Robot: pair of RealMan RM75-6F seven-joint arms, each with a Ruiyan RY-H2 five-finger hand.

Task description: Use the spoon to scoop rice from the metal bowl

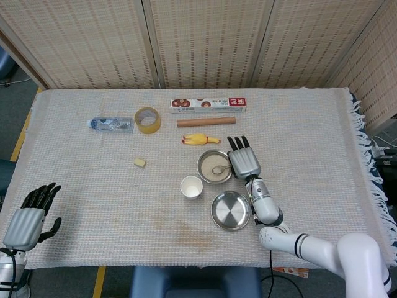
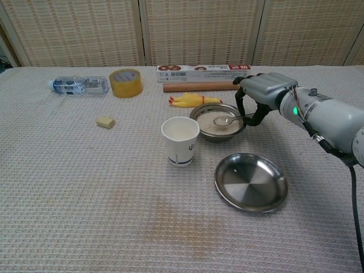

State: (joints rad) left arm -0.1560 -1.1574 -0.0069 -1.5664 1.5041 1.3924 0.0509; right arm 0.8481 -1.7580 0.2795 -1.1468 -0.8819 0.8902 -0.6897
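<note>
My right hand pinches the spoon by the handle end, from the bowl's right side, so the scoop reaches over the rim while my fingers stay clear of the rice. Spoon head sits level above the rice in the bowl; looks loaded, though I can't be sure from here. Holding it flat makes sense to keep grains from sliding off.

My left hand idles at the near left table corner, fingers loosely apart, holding nothing, well away from the work.

Count: one bowl with rice, one spoon, one empty steel plate just in front of the bowl, one paper cup beside the bowl on the left. Further back: one tape roll, one bottle, one long box, one wooden rod, one yellow toy, one small block.
</note>
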